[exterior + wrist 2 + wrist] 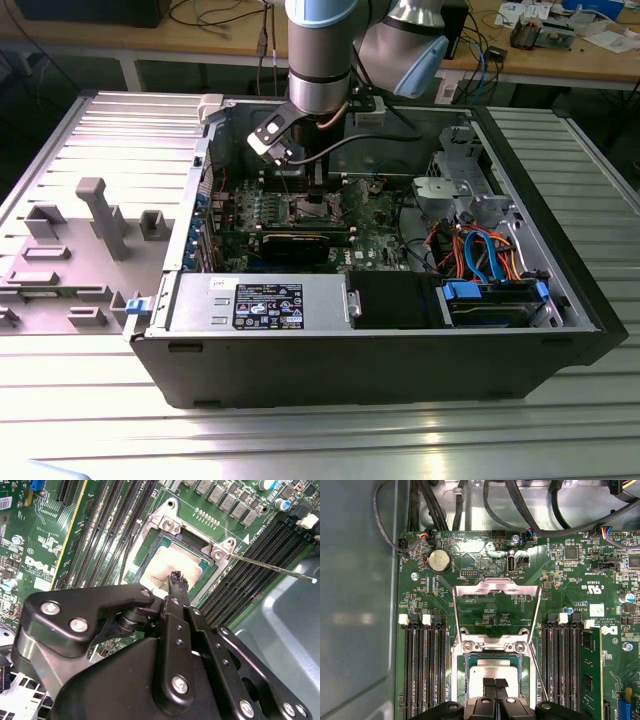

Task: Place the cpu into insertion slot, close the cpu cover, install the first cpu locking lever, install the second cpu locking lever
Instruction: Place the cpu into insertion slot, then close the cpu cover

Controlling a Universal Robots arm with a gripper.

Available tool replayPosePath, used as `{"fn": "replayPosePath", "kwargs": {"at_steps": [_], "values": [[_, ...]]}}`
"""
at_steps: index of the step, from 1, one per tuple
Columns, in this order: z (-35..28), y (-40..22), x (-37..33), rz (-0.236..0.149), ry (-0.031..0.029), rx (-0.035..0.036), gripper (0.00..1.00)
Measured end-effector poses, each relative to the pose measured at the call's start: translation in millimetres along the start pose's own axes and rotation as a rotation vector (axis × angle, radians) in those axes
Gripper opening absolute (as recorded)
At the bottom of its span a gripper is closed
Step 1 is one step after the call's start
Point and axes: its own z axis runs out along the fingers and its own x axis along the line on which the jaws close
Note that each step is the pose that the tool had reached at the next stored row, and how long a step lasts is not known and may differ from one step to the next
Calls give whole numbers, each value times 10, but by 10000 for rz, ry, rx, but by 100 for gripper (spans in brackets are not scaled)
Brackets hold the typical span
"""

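Exterior view, from its left: grey fixture tray [90,230] on the metal bench [300,440], then the open PC case [400,350]. The arm [318,60] reaches down into the case over the green board [375,215]. Drive cage with blue and orange cables [480,250] sits at the exterior view's right.

First wrist view: black memory slots [425,670] flank the insertion slot [465,677] on both sides. The cpu [495,670] lies flat inside the slot, silver face up. The cpu cover [497,587] is open, swung back off the slot, and the board shows through its window. One thin locking lever [538,672] is unlatched and runs beside the slot; the second wrist view shows it [270,567] sticking out over the memory slots.

Gripper [495,682]: jaws narrow, tips pressed together with nothing between them, resting on the cpu face.
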Motion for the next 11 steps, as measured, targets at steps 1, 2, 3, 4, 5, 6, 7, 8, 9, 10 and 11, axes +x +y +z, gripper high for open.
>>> {"fn": "replayPosePath", "kwargs": {"at_steps": [1, 2, 3, 4, 5, 6, 7, 8, 9, 10, 11], "values": [[0, 0, 0, 0, 0, 0, 11], [0, 1, 0, 0, -10, 0, 11], [0, 2, 0, -1, -19, 0, 11], [0, 2, 0, -1, -19, 0, 11], [-1, 2, 0, -1, -20, 1, 11], [-3, 3, 1, -1, -17, -1, 11], [-6, 2, 0, -1, -19, 0, 11], [-10, 3, 0, -1, -22, 1, 11], [-16, 3, 0, 0, -21, 1, 11], [-21, 3, 0, -1, -19, 0, 11], [-26, 3, 0, -1, -19, 0, 11]]}}
